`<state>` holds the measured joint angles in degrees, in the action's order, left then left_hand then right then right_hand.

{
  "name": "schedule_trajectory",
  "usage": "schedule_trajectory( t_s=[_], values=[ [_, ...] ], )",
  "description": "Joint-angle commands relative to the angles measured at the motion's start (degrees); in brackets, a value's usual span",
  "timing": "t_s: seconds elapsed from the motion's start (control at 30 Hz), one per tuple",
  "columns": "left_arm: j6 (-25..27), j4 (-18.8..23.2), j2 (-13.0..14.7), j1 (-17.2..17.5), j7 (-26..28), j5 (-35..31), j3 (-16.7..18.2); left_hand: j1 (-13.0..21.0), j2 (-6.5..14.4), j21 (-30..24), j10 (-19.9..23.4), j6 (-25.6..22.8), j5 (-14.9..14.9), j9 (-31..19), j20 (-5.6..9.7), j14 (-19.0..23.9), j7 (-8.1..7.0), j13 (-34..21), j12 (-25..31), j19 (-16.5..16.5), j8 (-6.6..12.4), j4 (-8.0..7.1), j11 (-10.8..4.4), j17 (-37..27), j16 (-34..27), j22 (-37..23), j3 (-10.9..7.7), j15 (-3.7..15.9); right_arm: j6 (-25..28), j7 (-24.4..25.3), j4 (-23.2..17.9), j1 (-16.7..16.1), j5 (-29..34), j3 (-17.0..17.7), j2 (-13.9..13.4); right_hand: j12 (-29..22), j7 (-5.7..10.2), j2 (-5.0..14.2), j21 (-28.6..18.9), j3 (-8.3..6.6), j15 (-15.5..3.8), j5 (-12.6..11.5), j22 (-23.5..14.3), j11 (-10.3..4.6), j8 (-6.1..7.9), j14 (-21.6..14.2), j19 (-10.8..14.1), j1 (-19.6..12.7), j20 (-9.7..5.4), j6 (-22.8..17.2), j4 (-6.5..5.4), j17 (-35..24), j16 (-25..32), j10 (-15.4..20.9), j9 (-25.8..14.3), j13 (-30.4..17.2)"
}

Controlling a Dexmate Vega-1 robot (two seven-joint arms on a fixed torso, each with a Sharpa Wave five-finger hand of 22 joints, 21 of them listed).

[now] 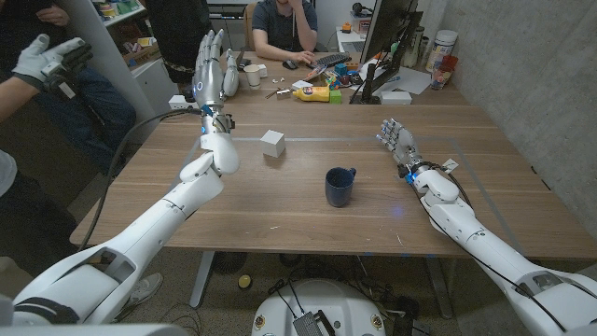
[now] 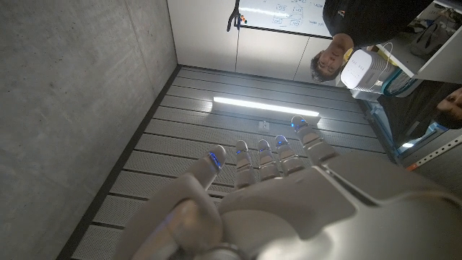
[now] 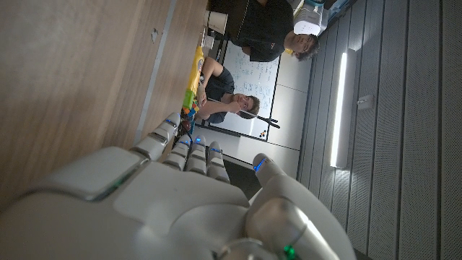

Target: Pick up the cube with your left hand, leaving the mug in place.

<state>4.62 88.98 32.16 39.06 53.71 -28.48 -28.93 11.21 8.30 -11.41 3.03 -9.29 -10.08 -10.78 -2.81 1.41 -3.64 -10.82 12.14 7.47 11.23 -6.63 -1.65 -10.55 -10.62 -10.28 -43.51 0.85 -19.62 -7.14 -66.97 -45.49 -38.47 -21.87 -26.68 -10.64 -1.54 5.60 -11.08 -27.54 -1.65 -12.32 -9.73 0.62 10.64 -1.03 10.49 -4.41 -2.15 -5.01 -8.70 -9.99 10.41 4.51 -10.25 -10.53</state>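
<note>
Fingers [image 1: 211,49] of the raised left hand [image 1: 213,70] spread empty, cube [image 1: 272,143] at four o'clock, apparently light, rigid, graspable by opposite faces.

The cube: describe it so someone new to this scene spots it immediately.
Look at the wooden table in the head view. Near its middle, toward the far side, sits the cube, small, pale and blocky. Its neighbour, the mug, is dark blue, round and handled.

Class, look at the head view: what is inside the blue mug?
The mug stands upright on the table. Its opening looks dark; nothing visible sticks out, but the bottom is hidden by its wall.
</note>
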Motion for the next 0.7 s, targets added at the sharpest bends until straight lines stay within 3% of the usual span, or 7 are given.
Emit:
schedule_trajectory(
  t_s=[0.03,0.13,0.17,0.27,0.47,0.7],
  values=[
    [6.51,2.90,2.16,-3.11,-6.77,-5.71,-3.49,1.16,3.08,0.51,-0.21,0.38,-0.11,-0.04,-3.99,-0.72,-4.40,-0.25,-0.33,-2.16,-0.39,-0.65,-0.76,-0.22,-0.35,-0.18,0.16,0.03,-0.56,-0.76,0.78,0.02,-0.69,0.26,0.33,-0.33,-0.23,2.85,-0.38,-0.30,-0.56,-0.37,-0.26,0.10,0.37,-0.25,0.57,0.42,-2.57,-0.55,0.05,-0.18,0.23,0.57,-0.34,-0.07],
    [8.15,3.66,3.09,-3.99,-10.63,-6.68,-4.68,1.28,2.86,0.51,-2.07,1.61,-0.07,-0.03,-8.06,-2.41,-6.30,-0.26,-0.87,-3.13,-0.75,-1.02,-0.52,-0.28,0.00,-0.20,0.56,-0.26,-0.68,-0.78,0.66,-0.12,-0.71,0.39,0.17,-0.32,-0.25,2.84,-0.36,-0.31,-0.54,-0.37,-0.26,-0.03,0.39,-0.29,0.53,0.42,-2.58,-0.62,0.07,-0.18,0.24,0.56,-0.34,-0.07],
    [8.10,3.63,3.20,-4.13,-10.95,-6.81,-4.87,1.24,2.63,0.49,-2.69,1.91,-0.03,-0.03,-8.36,-2.80,-6.83,-0.26,-1.05,-3.26,-0.82,-1.03,-0.54,-0.29,0.07,-0.21,0.77,-0.23,-0.62,-0.70,0.53,-0.18,-0.72,0.43,0.10,-0.31,-0.22,2.84,-0.37,-0.31,-0.54,-0.37,-0.26,0.00,0.40,-0.30,0.55,0.42,-2.56,-0.64,0.07,-0.18,0.24,0.54,-0.34,-0.07],
    [7.52,2.91,3.22,-4.56,-10.49,-7.41,-5.38,1.42,1.82,0.41,-3.20,1.22,0.02,-0.02,-8.68,-3.84,-8.84,-0.28,-0.94,-3.70,-0.42,-0.31,-2.17,-0.01,0.28,-0.21,1.50,-0.39,-0.74,-0.49,0.39,-0.31,-0.75,0.57,0.08,-0.34,-0.24,2.82,-0.37,-0.32,-0.51,-0.37,-0.26,0.01,0.40,-0.30,0.55,0.44,-2.54,-0.66,0.06,-0.19,0.24,0.62,-0.34,-0.07],
    [7.15,2.78,3.55,-4.87,-10.87,-7.98,-5.86,2.11,0.96,0.00,-3.39,0.52,-0.07,-0.01,-8.34,-4.38,-9.05,-0.33,-0.72,-3.04,-0.22,1.21,-3.39,0.37,0.40,-0.18,1.93,-0.23,-0.85,-0.73,0.50,-0.29,-0.86,0.69,-0.04,-0.35,-0.22,2.81,-0.37,-0.33,-0.48,-0.36,-0.26,0.07,0.41,-0.41,0.56,0.46,-2.55,-0.71,0.06,-0.19,0.28,0.68,-0.34,-0.07],
    [9.01,4.04,3.92,-4.80,-12.78,-8.71,-6.07,2.59,-1.69,0.07,-3.57,0.94,0.03,0.08,-8.30,-4.76,-9.04,-0.42,-0.44,-3.20,-0.47,3.61,-3.23,0.48,0.33,-0.07,3.45,0.32,-1.12,-0.87,0.94,-0.06,-0.88,0.71,0.15,-0.37,-0.21,2.76,-0.37,-0.32,-0.28,-0.35,-0.26,0.06,0.42,-0.50,0.56,0.52,-2.53,-0.76,0.04,-0.20,0.30,0.77,-0.35,-0.07]
  ],
)
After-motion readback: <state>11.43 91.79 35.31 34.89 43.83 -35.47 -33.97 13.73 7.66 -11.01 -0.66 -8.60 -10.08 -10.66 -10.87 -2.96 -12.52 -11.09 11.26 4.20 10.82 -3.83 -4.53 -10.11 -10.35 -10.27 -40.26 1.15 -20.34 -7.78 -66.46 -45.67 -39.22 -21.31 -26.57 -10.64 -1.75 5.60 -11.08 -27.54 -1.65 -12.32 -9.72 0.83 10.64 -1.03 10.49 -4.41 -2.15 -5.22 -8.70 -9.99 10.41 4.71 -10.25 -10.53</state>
